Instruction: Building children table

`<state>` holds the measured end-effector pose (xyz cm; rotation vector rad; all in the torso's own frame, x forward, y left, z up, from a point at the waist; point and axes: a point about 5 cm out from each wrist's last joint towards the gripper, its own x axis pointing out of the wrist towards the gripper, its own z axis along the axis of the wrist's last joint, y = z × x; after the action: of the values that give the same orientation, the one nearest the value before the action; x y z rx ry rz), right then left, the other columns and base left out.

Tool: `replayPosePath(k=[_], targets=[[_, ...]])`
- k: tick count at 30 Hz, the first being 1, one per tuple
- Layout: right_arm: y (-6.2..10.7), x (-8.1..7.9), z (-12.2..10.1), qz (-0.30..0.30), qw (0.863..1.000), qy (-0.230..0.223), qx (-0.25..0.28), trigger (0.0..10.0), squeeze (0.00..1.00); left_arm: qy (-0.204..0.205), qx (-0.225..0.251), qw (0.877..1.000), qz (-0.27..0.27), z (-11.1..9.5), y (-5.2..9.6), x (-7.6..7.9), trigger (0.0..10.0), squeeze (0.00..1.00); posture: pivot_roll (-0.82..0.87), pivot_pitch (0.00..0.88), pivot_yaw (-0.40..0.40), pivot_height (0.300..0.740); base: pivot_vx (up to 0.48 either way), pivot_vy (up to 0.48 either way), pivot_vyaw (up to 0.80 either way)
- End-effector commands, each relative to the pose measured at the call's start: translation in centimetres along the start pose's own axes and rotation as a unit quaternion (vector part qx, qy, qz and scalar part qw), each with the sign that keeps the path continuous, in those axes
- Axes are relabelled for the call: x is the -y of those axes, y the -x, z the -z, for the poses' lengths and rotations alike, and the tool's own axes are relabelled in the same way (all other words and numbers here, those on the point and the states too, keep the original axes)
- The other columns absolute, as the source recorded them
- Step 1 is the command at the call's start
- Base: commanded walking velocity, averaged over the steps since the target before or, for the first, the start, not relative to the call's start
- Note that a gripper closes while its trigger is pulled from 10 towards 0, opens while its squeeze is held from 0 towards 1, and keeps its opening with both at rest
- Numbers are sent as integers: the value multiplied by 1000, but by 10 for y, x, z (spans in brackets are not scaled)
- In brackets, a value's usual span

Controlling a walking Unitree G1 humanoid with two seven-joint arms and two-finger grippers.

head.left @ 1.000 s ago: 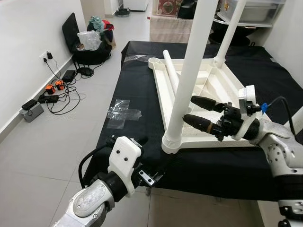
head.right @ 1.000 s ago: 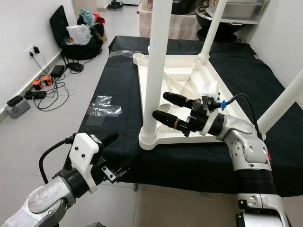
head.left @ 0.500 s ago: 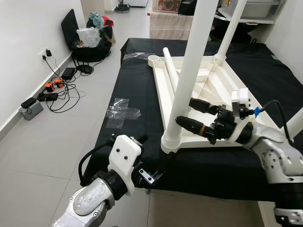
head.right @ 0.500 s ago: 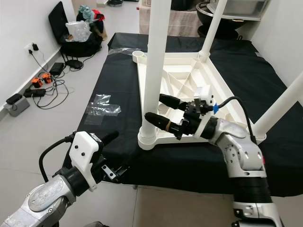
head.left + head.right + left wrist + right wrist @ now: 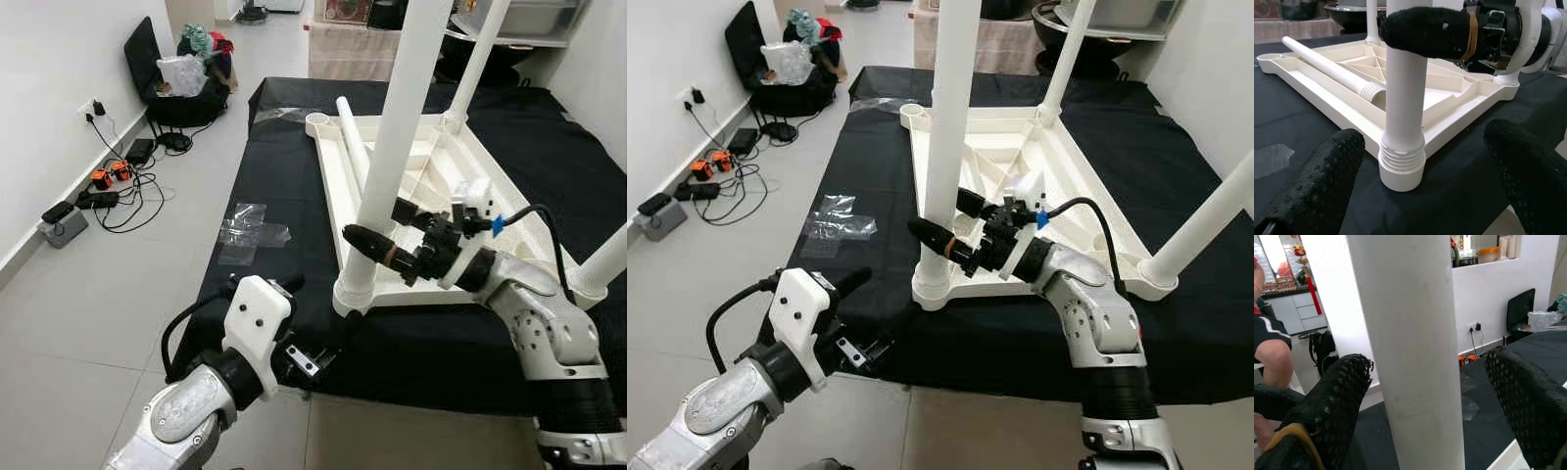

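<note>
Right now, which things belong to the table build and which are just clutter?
Job:
upside-down tabletop
near leg, open right gripper around it
loose leg lying in the tabletop
open left gripper

Clutter:
plastic wrap
cables
bag pile

A black cloth point(image 5: 284, 196) covers the counter. On it lies a scrap of clear plastic point(image 5: 253, 233). Cables and chargers point(image 5: 108, 191) are plugged in at the white wall, near a black chair point(image 5: 171, 83) piled with bags and clothes.
</note>
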<state>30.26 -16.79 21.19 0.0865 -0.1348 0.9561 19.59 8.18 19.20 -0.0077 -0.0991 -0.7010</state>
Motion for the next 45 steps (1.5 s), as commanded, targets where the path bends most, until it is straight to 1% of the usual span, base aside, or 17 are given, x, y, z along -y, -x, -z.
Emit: replayPosePath(k=[1, 8, 12, 17, 19, 21, 22, 23, 32, 36, 40, 41, 42, 44, 45], targets=[[-4, -2, -1, -1, 1000, 8, -2, 10000, 0, -1, 1, 1000, -7, 1, -1, -2, 10000, 0, 67, 77, -48, 740, 0, 0, 0], [-5, -4, -1, 0, 1000, 14, -5, 10000, 0, -2, 3, 1000, -5, 1, -2, -2, 10000, 0, 62, 69, -45, 740, 0, 0, 0], [-5, -7, 0, 1, 1000, 10, -6, 10000, 0, -3, 5, 1000, -2, 1, -3, -2, 10000, 0, 57, 64, -39, 740, 0, 0, 0], [-7, -9, 3, 10, 1000, 1, -8, 10000, 0, -8, 7, 1000, -4, 0, -5, -6, 10000, 0, 54, 62, -36, 740, 0, 0, 0], [-8, -9, 5, 15, 1000, -2, -9, 8980, 0, -11, 8, 1000, -6, 0, -6, -9, 10000, 0, 51, 63, -33, 740, 0, 0, 0], [-8, -9, 5, 15, 1000, -2, -9, 8980, 0, -11, 8, 1000, -6, 0, -6, -9, 10000, 0, 51, 63, -33, 740, 0, 0, 0], [-9, -9, 5, 18, 1000, -1, -10, 6039, 0, -13, 8, 1000, -7, 0, -6, -10, 10000, 0, 52, 63, -35, 740, 0, 0, 0], [-10, -9, 6, 28, 1000, 1, -11, 0, 0, -16, 9, 1000, -10, 0, -6, -11, 10000, 0, 51, 64, -36, 740, 0, 0, 0], [-8, -8, 6, 55, 998, 7, -9, 0, 0, -19, 10, 1000, -13, 0, -7, -13, 10000, 0, 46, 67, -32, 740, 0, 0, 0], [-5, -9, 7, 75, 997, 7, -9, 0, 0, -25, 14, 999, -18, -1, -9, -17, 10000, 0, 39, 69, -29, 740, 0, 0, 0], [3, -13, 10, 153, 988, 26, -9, 0, 0, -49, 21, 998, -41, -5, -13, -36, 10000, 0, 28, 76, -11, 740, 0, 0, 0], [3, -13, 10, 153, 988, 26, -9, 0, 0, -49, 21, 998, -41, -5, -13, -36, 10000, 0, 28, 76, -11, 740, 0, 0, 0], [4, -13, 11, 168, 985, 30, -9, 0, 0, -53, 22, 997, -44, -6, -13, -38, 10000, 0, 28, 76, -11, 740, 0, 0, 0], [4, -13, 11, 168, 985, 30, -9, 0, 0, -53, 22, 997, -44, -6, -13, -38, 10000, 0, 28, 76, -11, 740, 0, 0, 0], [6, -14, 11, 195, 980, 35, -9, 0, 0, -56, 23, 997, -46, -7, -14, -40, 10000, 0, 25, 78, -5, 740, 0, 0, 0]])
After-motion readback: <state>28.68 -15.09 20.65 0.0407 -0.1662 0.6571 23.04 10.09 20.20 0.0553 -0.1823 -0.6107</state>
